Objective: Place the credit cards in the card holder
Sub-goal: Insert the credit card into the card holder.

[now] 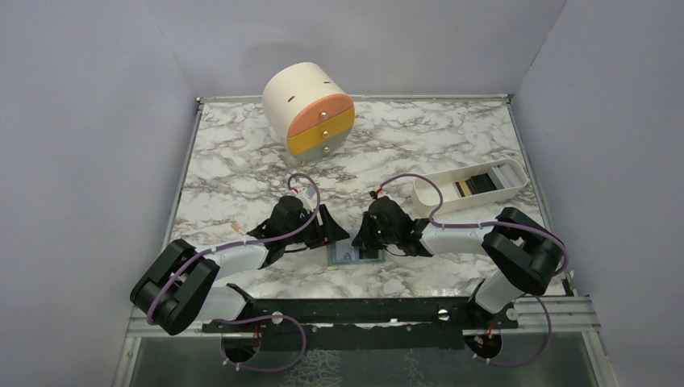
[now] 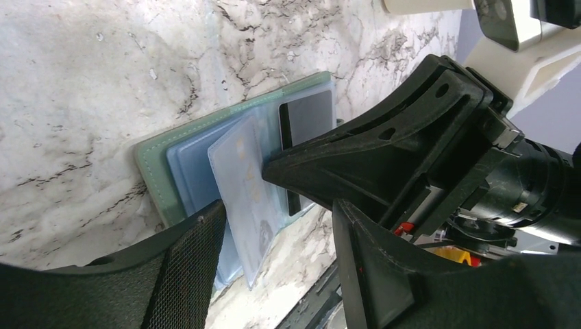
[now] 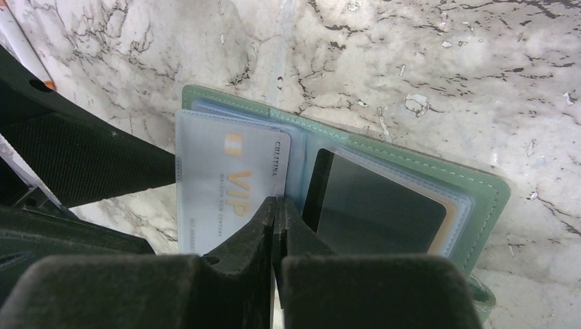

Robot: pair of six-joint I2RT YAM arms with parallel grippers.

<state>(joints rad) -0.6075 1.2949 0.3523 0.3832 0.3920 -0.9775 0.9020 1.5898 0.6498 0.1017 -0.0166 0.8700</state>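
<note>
- Card holder (image 3: 488,205) lies open on the desk (image 3: 411,55) between both arms, with the pale VIP card (image 3: 226,185) and black card (image 3: 377,205) sleeved inside.
- Right fingers (image 3: 264,226) are pinched together at the spine. Left fingers (image 2: 185,240) are spread, one at the left page's edge.
- Risk: a tug here probably drags the holder or pops the VIP card loose.

The flat marble-patterned tabletop (image 1: 242,161) is white with grey veins. The small sage-green bifold wallet (image 3: 490,195) has clear sleeves tinted pale blue. The pale grey plastic card (image 3: 229,185) carries gold VIP lettering. Behind the black plastic card (image 3: 377,209) runs what may be a tan-orange edge. The squat cream cylinder (image 1: 298,90) has orange, yellow and grey drawers.
</note>
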